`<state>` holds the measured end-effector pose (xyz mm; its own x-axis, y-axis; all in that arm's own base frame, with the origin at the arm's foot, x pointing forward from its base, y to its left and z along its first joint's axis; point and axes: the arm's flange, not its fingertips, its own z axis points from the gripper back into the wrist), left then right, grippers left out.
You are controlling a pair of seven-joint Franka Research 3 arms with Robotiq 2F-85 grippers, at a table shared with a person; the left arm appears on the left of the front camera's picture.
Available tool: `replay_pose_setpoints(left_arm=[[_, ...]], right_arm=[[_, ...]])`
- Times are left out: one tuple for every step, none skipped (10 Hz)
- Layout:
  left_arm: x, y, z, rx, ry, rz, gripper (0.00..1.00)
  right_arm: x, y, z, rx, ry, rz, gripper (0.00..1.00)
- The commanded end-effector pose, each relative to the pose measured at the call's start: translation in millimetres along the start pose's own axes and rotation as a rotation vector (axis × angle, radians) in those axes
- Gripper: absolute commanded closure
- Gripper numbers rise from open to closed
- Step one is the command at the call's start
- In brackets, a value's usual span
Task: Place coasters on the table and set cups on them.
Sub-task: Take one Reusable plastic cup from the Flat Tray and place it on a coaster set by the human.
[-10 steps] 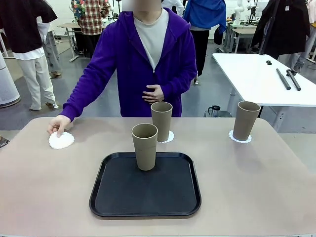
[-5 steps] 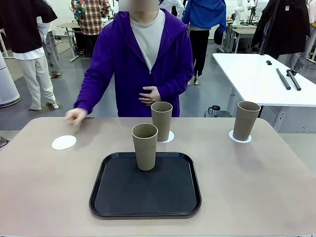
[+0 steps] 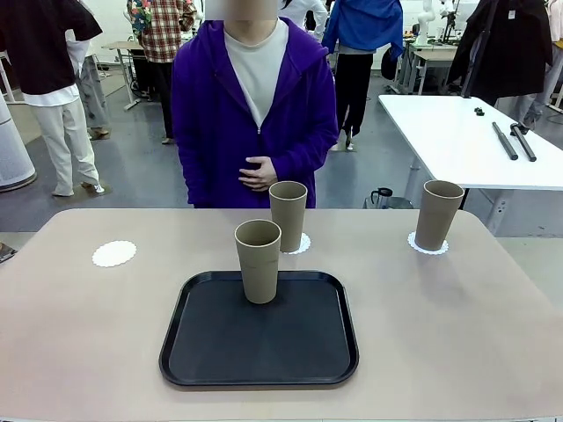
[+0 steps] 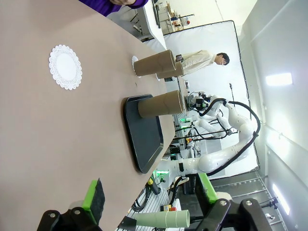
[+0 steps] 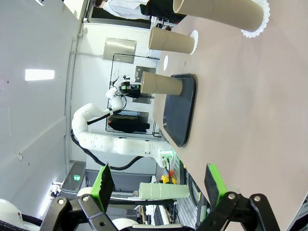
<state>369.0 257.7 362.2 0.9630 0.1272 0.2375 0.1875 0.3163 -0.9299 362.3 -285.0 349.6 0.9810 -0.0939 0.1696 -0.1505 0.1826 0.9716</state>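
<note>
Room: open hall with a smooth grey floor [image 3: 132, 189]. Landmark is the white table [image 3: 457, 145], with two black rods [image 3: 515, 141] lying on its far right part. Just beside its left edge, down on the floor, sits a small black jug [image 3: 381, 197]. Beyond it are a grey desk [image 3: 435, 54] and a person in a blue top [image 3: 362, 35]. Far to its left stands a white cylinder [image 3: 12, 149]. Right wrist view: white wall [image 5: 29, 38], bright rectangular light panel [image 5: 40, 74].

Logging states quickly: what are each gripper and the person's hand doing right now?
Left gripper: open, holding nothing.
Right gripper: open, holding nothing.
Person's hand at the belly: empty.
</note>
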Motion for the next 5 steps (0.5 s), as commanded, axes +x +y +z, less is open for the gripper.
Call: replay_pose_setpoints(left_arm=[[0.3,-1.7,1.5,0.001,0.0,-0.001,0.0],[0.3,-1.7,1.5,0.001,0.0,-0.001,0.0],[0.0,0.0,0.0,0.0,0.0,0.0,0.0],[12.5,-22.9,-16.6,0.096,0.03,-0.095,0.0],[35.9,-54.1,-40.0,0.198,0.072,-0.195,0.0]], right_arm=[[-0.4,2.1,0.0,0.007,0.004,-0.007,0.0],[-0.4,2.1,0.0,0.007,0.004,-0.007,0.0],[-0.4,2.1,0.0,0.007,0.004,-0.007,0.0],[-0.4,2.1,0.0,0.007,0.004,-0.007,0.0],[-0.4,2.1,0.0,0.007,0.004,-0.007,0.0]])
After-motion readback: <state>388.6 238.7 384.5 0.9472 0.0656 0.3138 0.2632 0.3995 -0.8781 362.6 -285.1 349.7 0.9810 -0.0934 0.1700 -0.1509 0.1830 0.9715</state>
